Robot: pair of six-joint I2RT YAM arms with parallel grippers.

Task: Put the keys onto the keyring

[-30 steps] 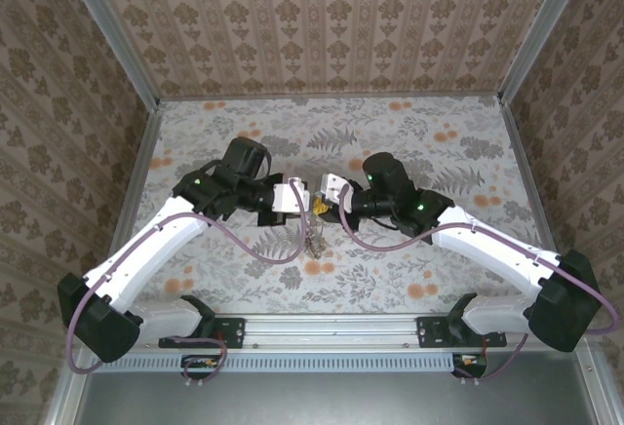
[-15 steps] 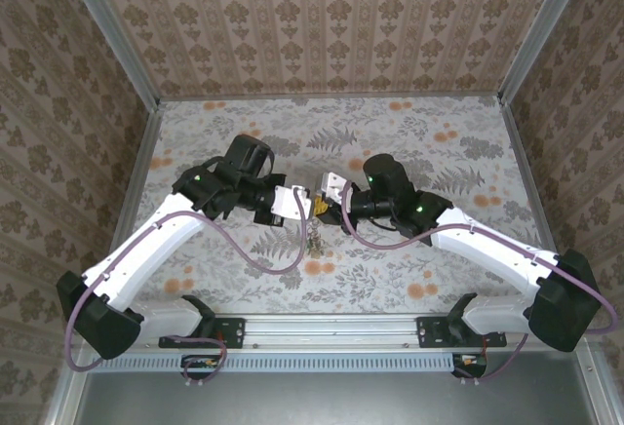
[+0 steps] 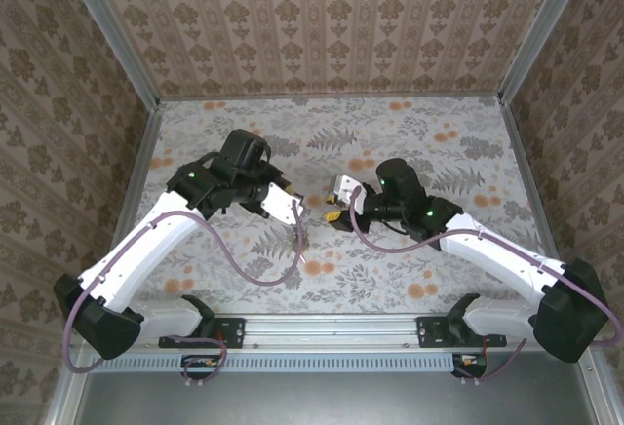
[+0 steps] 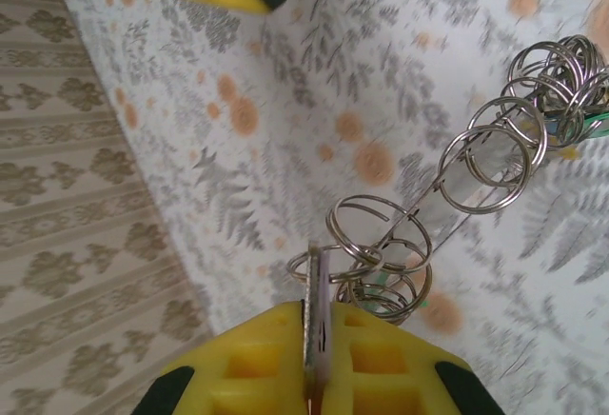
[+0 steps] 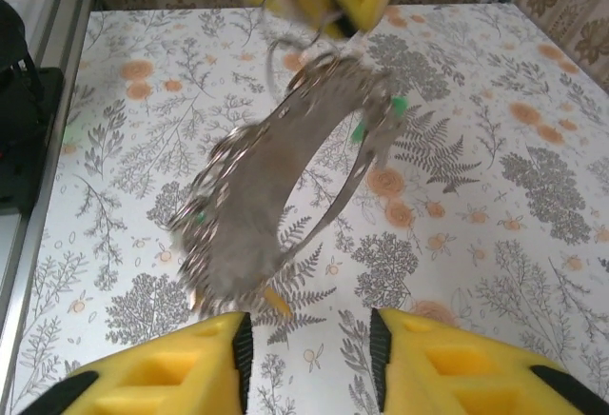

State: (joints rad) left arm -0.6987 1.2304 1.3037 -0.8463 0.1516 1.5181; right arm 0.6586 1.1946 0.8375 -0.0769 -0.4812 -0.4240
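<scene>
Left wrist view showed your left claw (image 4: 314, 363) clenched on the keyring (image 4: 447, 179) at its upper end. A thin metal edge was nipped between the yellow pads, so the loop hung free below and its small split rings (image 4: 376, 244) fanned along the wire. I judge that grip was meant to keep the loop off the surface and leave its length open to the other arm.

Your right claw (image 5: 306, 369) was released, fingers apart with nothing between them. In the top view it sat near the left claw, at its 3 o'clock.

The keys (image 3: 307, 254) dangled toward 6 o'clock from the left claw, clear of the surface as far as I could tell. They were blurred in the right wrist view, so you could not say how many were threaded.

Farther out, both claws stood near the middle of the surface (image 3: 439, 279). Bare patterned room lay at 12, 3 and 9 o'clock before the walls (image 3: 322, 25). The front rail (image 3: 331, 328) at 6 o'clock was the nearest edge to mind.
</scene>
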